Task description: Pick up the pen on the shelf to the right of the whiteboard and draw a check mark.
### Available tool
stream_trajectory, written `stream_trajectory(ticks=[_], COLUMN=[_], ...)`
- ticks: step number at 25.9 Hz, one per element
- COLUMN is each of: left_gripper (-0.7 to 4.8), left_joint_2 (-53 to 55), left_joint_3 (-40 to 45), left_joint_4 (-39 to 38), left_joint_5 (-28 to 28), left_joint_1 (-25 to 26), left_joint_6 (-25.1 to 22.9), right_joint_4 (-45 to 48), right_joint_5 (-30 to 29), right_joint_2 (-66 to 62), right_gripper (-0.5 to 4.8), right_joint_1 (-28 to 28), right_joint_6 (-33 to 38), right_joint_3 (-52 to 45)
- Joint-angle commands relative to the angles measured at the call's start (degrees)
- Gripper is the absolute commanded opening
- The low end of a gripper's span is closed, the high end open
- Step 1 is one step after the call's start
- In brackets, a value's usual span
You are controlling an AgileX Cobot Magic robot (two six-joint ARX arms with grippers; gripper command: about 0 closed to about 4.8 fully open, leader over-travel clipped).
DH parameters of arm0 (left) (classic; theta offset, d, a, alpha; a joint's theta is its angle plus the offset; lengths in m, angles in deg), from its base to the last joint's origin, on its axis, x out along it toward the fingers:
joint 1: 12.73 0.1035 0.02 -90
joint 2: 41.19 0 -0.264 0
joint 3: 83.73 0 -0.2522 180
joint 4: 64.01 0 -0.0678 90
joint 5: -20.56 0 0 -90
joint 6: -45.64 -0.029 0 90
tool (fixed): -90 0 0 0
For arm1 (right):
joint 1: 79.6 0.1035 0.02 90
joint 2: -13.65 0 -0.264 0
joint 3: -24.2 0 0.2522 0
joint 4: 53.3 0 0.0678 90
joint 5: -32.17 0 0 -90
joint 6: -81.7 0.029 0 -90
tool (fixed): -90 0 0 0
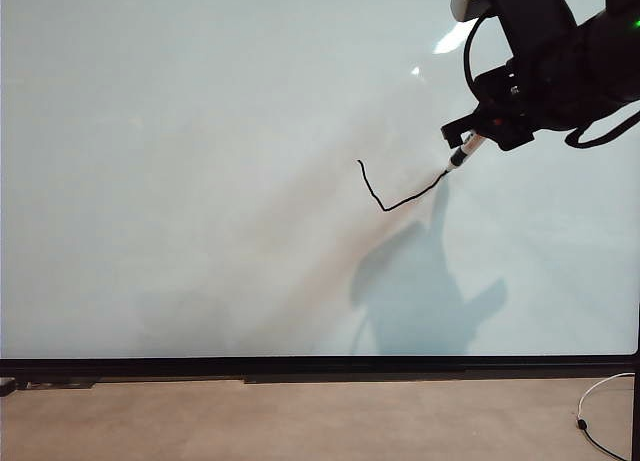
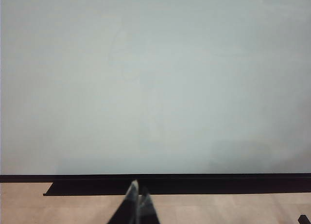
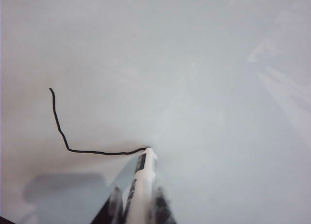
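1. My right gripper point(image 3: 138, 204) clamps the white, black-tipped pen point(image 3: 142, 178), its tip touching the whiteboard point(image 1: 200, 101).
2. The thin black check mark point(image 1: 395, 193) ends at the tip.
3. My left gripper point(image 2: 137, 197) hangs closed near the board's lower edge.

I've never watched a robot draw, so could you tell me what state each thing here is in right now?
Pen: held, tip touching the board at the line's end.
Check mark: partly drawn; short left stroke done, right stroke under way.
Whiteboard: mostly clean, faint smudges, one black line.
Right gripper: shut on the pen, at the board's upper right.
Left gripper: shut, holding nothing, low in front of the board.
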Motion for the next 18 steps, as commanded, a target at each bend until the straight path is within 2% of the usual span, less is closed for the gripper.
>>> stream_trajectory(ticks=[1,18], left_gripper=[-0.04,-0.04], left_joint_2=[0.0,0.0], left_joint_3=[-0.2,-0.2], left_joint_4=[0.7,0.7], left_joint_5=[0.0,0.0], left_joint_1=[0.0,0.0], left_joint_6=[-0.3,-0.3], right_joint_4=[1.6,0.0], right_joint_5=[1.1,1.5], right_joint_2=[0.9,4.1], right_gripper=[-0.05,-0.05], right_joint_1=[-0.1,-2.3], right_joint_6=[-0.5,-1.7], right_joint_3=[0.1,0.1])
